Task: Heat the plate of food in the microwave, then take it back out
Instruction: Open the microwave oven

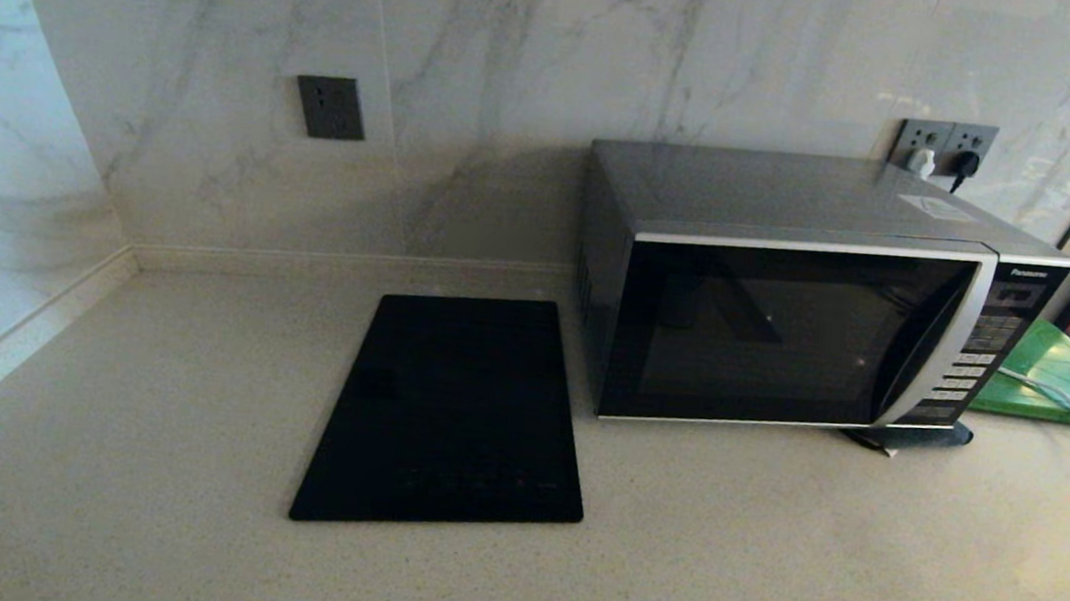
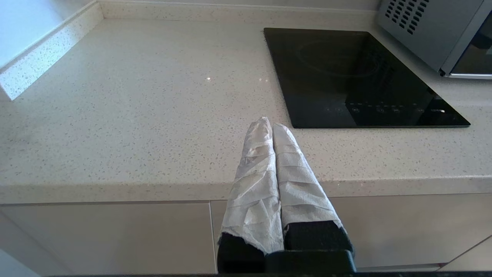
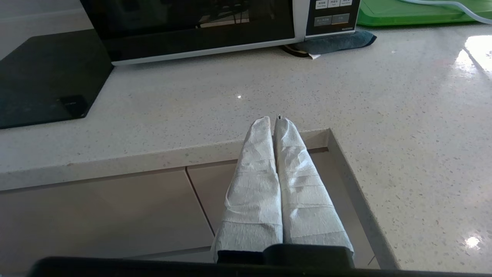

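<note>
Microwave at worktop rear right, door shut, set just right of black cooktop; green board at its far side. Plate of food nowhere visible. Left hand and right hand parked at worktop's front edge, white-wrapped fingers pressed together, empty.

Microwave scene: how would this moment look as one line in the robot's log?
microwave: door closed | plate of food: not seen | left gripper: shut, empty, parked at counter edge | right gripper: same
</note>
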`<state>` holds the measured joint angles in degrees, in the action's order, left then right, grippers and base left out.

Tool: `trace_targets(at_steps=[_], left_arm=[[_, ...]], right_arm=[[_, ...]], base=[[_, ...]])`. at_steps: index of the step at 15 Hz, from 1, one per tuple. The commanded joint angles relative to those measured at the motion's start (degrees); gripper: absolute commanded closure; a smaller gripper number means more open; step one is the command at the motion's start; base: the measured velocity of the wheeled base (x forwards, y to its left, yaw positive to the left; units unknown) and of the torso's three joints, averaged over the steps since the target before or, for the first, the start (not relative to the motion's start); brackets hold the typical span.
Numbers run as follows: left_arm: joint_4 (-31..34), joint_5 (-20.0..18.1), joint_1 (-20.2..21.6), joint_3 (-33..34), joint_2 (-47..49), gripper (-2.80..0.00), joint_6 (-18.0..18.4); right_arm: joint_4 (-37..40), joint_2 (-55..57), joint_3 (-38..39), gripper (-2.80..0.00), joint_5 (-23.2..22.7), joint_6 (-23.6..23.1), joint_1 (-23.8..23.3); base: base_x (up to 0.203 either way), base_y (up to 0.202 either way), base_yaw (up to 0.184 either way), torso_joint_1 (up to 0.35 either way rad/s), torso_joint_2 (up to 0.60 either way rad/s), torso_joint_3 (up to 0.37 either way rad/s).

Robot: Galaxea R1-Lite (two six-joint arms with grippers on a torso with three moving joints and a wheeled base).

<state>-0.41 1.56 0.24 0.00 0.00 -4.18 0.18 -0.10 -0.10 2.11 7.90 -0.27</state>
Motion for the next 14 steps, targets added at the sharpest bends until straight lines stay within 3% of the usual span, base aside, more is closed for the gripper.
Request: trace_targets(at_steps=[1,14], left_arm=[[-0.02,0.02,0.02,0.00,0.09,0.00,-0.04],[-0.02,0.02,0.02,0.00,0.09,0.00,-0.04]], right_arm=[[-0.01,0.10,0.01,0.00,0.00,0.10,0.00],[-0.09,0.10,0.10,0.00,0.79,-0.05,0.00]], base=[[0.000,0.000,0.000,0.000,0.00,0.000],[0.000,0.000,0.000,0.000,0.00,0.000]])
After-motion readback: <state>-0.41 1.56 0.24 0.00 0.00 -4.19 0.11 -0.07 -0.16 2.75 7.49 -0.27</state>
